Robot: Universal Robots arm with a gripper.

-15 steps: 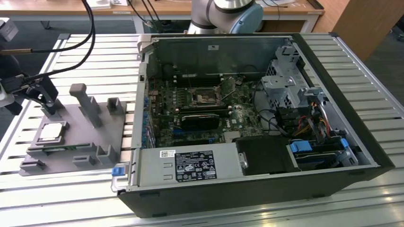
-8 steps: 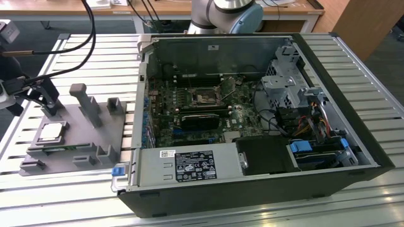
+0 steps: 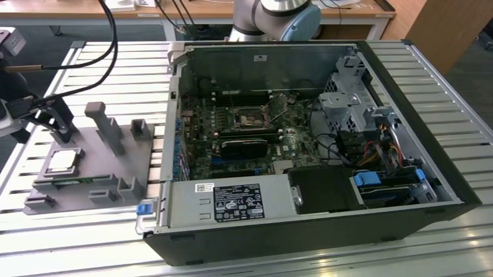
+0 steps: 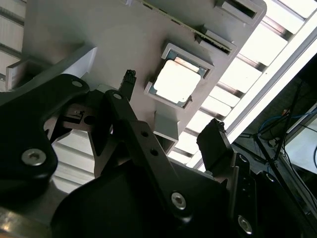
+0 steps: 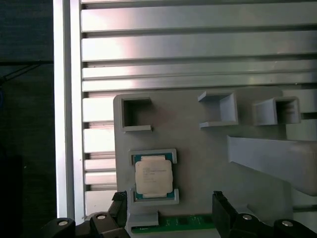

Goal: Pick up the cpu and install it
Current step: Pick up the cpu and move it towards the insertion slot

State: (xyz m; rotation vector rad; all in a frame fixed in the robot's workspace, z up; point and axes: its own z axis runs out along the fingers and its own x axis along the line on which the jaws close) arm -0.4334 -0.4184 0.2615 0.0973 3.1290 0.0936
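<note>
CPU (image 3: 63, 160) lies flat in its square pocket on the grey tray (image 3: 96, 167), silvery top up, toward that tray's side at the exterior view's left. The tray sits on the slatted metal table (image 3: 77, 242), just beside the open computer case (image 3: 308, 231). In the exterior view the gripper (image 3: 58, 127) hangs over the far part of the tray, near the chip, with the tray's upright posts (image 3: 105, 124) to the exterior view's right of it. In the first wrist view the CPU (image 5: 154, 177) shows a pale metal top with teal edges peeping out at two sides, and the gripper (image 5: 168, 198) has its two dark fingers (image 5: 221, 206) spread wide, one on each side of the pocket, the chip nearer to one finger than to the other. The second wrist view agrees: the gripper (image 4: 171, 106) stands wide open with its fingers (image 4: 213, 141) clear of the CPU (image 4: 174, 81) and of the tray (image 4: 74, 29) — it has hold of nothing. A long thin green memory stick (image 5: 173, 221) lies in a slot of the tray (image 5: 198, 163) just beside the chip's pocket. Inside the case the motherboard (image 3: 246, 138) lies flat, and its dark metal-framed socket (image 3: 250, 120) is well apart from the CPU — the case wall stands between them
</note>
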